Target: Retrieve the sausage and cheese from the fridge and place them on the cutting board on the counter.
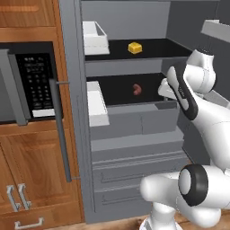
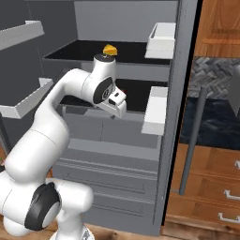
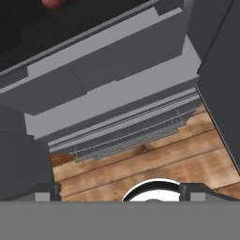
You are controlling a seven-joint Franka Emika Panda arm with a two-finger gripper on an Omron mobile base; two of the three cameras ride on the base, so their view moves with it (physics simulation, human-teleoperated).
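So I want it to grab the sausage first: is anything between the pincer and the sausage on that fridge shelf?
Nothing visible blocks it. The fridge is open, and the sausage lies alone on the lower black shelf, with bare shelf in front. The pincer hangs open just outside the shelf's front edge.

A black-panelled microwave (image 1: 31,85) sits well to the left of the jaws and at about their height, built into wooden cabinets (image 1: 38,155); its keypad (image 1: 37,78) faces out, with a grey bar handle (image 1: 10,87) on the side farther from the jaws; below it, lower than the jaws, cabinet doors carry silver handles (image 1: 17,197). Far to the right of the jaws, grey herringbone tiling (image 2: 211,75) shows under an upper wooden cabinet (image 2: 220,28); lower down are wooden drawers (image 2: 211,197) with silver pulls (image 2: 230,194). Below the jaws and well apart from them lies a plank floor (image 3: 154,159) of brown wood.
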